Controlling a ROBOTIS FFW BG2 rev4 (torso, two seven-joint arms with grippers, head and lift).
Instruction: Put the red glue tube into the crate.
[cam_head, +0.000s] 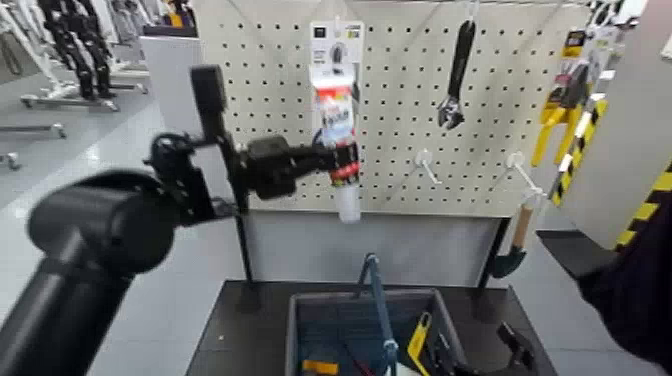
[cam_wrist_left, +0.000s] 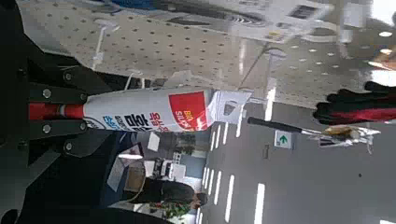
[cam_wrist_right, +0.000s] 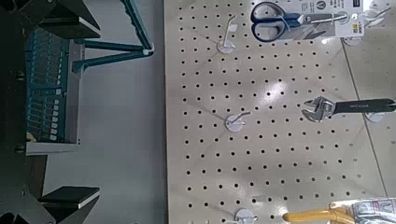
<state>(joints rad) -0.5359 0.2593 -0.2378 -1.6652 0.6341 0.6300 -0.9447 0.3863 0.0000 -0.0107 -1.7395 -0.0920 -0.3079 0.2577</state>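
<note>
In the head view's upper centre I find the red-and-white printed squeeze tube (cam_head: 338, 122) upright, crimped end up, its lower body clamped in the black left gripper (cam_head: 338, 160). I judge it light, yielding, slightly slippery; that firm lower body suits the grip. The black right gripper (cam_head: 517, 343), lower right, is partly cut off. The handle hides some contents of the grey-blue ribbed plastic crate (cam_head: 292, 330), bottom centre.

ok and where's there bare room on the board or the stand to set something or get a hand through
Bare: board between the glue tube and wrench; black base left of the crate. Crowded: inside the crate, with tools, and around the left end effector holding the tube.
</note>
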